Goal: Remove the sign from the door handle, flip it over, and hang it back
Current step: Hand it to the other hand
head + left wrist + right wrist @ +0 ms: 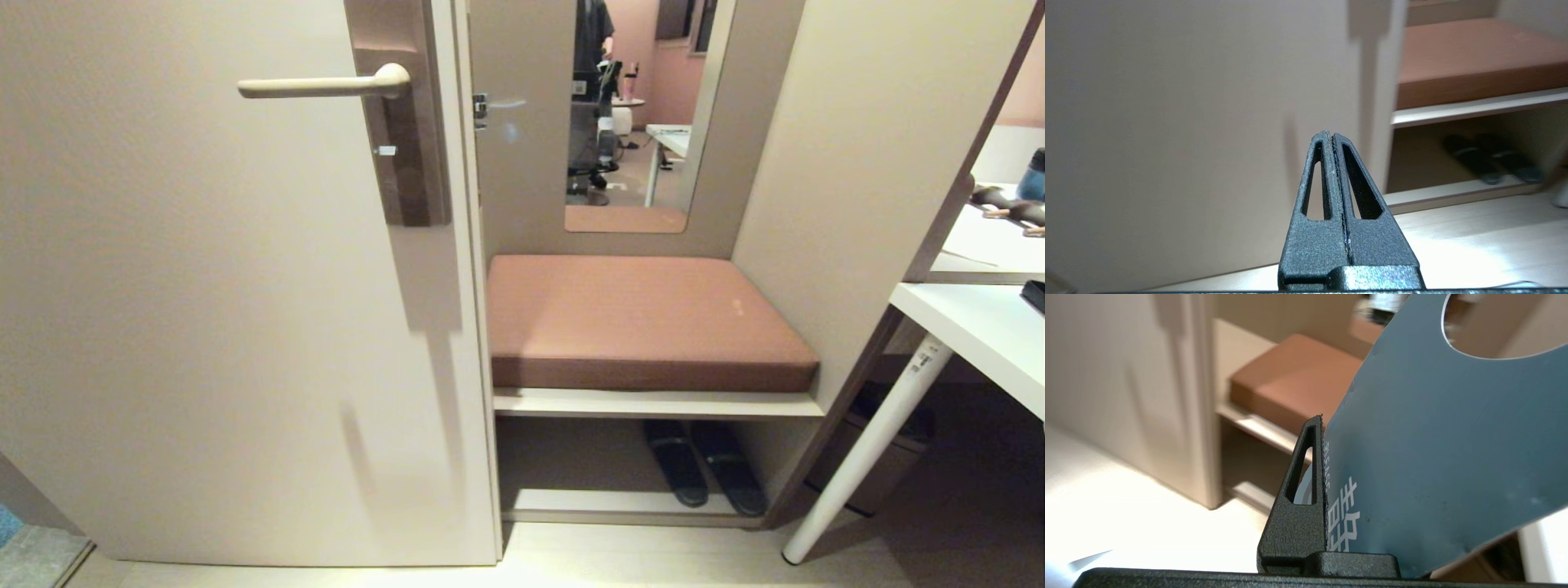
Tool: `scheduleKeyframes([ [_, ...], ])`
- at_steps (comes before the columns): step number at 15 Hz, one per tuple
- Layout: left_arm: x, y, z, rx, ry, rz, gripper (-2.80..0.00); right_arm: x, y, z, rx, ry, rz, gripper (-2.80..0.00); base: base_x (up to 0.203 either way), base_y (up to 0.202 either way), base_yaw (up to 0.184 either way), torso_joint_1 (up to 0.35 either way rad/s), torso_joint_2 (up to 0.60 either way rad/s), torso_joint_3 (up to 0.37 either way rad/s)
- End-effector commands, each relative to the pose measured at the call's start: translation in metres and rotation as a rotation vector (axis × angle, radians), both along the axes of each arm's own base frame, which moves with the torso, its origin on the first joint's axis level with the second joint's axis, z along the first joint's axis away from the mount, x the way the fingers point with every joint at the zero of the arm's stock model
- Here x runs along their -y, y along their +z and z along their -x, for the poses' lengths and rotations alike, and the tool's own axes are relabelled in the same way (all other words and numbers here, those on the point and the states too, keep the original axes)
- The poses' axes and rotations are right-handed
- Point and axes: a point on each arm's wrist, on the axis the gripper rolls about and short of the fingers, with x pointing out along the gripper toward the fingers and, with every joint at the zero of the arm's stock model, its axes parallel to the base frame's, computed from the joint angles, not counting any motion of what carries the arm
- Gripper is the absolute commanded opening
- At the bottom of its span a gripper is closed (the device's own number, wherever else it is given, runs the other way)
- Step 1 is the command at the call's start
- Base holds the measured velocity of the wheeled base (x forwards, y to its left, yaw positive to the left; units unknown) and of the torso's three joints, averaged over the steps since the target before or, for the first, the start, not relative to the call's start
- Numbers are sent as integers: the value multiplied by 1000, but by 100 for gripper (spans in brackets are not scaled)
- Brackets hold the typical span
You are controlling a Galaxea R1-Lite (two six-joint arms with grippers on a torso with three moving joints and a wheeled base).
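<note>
The cream door handle (322, 85) juts left from its brown backplate (408, 147) on the pale door, and nothing hangs on it. Neither arm shows in the head view. In the right wrist view my right gripper (1325, 424) is shut on the blue-grey sign (1433, 437), gripping it near the white Chinese character. The sign's large hole points away from the jaws, and the sign hides one finger. My left gripper (1332, 134) is shut with nothing in it, low in front of the door's lower part.
Right of the door is a niche with a brown bench cushion (637, 318), dark slippers (706, 469) beneath it and a mirror (637, 114) above. A white table (980, 327) with a slanted leg (865, 441) stands at the right. A small silver latch (480, 110) sits on the door edge.
</note>
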Motion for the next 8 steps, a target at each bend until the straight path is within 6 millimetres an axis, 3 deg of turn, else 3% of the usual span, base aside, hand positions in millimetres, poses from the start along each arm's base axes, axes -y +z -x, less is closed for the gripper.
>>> scheduleKeyframes([
  [1, 1, 28, -16, -81, -37, 16, -280, -1, 0, -12, -40, 29, -3, -280, 0, 0, 0, 0, 0, 0],
  [5, 5, 85, -47, -85, -190, 51, -280, -2, 2, -26, -78, 115, -18, -280, 0, 0, 0, 0, 0, 0],
  [8, 14, 106, -60, -94, -367, 51, -280, -4, 6, -32, -75, 185, -28, -280, 0, 0, 0, 0, 0, 0],
])
